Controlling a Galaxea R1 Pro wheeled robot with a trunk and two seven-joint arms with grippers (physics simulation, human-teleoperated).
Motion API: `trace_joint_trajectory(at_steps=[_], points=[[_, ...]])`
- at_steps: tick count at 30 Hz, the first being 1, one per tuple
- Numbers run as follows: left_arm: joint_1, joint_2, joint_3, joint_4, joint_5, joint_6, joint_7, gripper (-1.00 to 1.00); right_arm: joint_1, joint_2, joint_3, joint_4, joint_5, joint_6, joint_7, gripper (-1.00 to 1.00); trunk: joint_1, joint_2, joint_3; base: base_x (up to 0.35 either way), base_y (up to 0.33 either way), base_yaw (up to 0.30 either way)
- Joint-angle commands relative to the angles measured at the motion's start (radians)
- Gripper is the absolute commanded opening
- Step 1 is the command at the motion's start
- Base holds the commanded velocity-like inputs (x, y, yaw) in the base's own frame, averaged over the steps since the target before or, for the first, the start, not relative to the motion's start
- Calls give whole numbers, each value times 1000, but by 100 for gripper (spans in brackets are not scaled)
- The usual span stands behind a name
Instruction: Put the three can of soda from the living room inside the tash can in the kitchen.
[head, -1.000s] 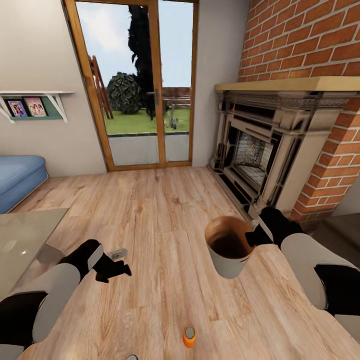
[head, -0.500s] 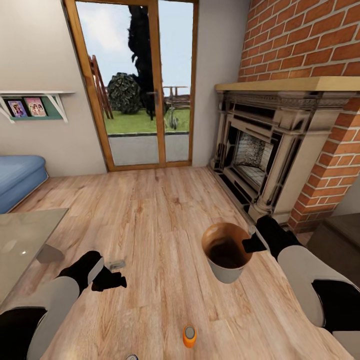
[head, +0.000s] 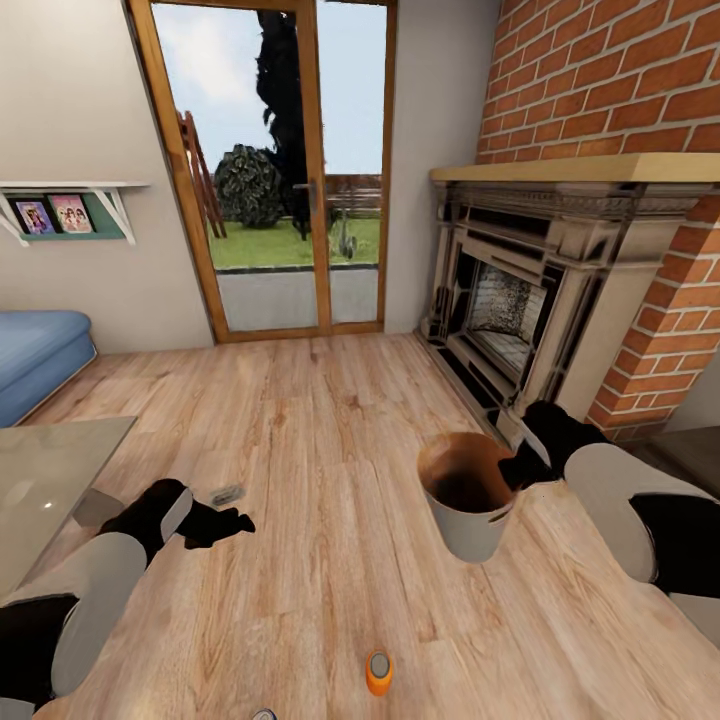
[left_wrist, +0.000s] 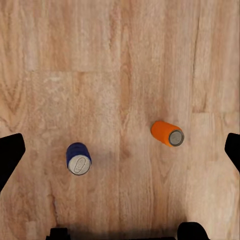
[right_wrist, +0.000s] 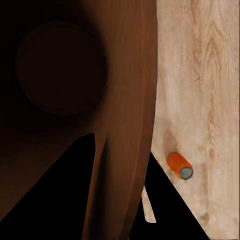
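The tash can (head: 470, 512), grey outside and copper-brown inside, hangs above the plank floor at the right of the head view. My right gripper (head: 513, 472) is shut on its rim. In the right wrist view its brown inside (right_wrist: 65, 75) looms close, a dark finger (right_wrist: 55, 200) lies against its wall, and an orange can of soda (right_wrist: 180, 166) lies on the floor beyond. My left gripper (head: 226, 522) hovers open over the floor, its fingers wide apart. Below it stand a blue can of soda (left_wrist: 78, 159) and the orange can (left_wrist: 168, 134). In the head view the orange can (head: 378, 672) is near the bottom edge.
A glass table (head: 50, 470) stands at the left, with a blue sofa (head: 35, 355) behind it. An ornate fireplace (head: 520, 300) in a brick column (head: 640, 80) lines the right side. A glazed wooden door (head: 280, 170) is straight ahead.
My right gripper has shifted the tash can slightly to the right. My left gripper has risen a little and moved forward. The cans on the floor have not moved.
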Motion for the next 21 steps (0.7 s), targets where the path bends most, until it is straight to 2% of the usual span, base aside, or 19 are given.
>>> trace_joint_trajectory(at_steps=[1, 8, 21], points=[[1, 0, 0, 0, 0, -5, 0, 100, -2, 0, -23, -155, -49, 2, 5, -100, 0, 0, 0, 0, 0, 0], [36, 0, 1, 1, -1, -33, 10, 100, -5, 6, -22, -152, -44, 2, 3, -100, 0, 0, 0, 0, 0, 0], [65, 0, 0, 1, -3, -37, 17, 100, -4, 10, -17, -152, -40, 2, -1, -100, -50, 91, 41, 0, 0, 0]])
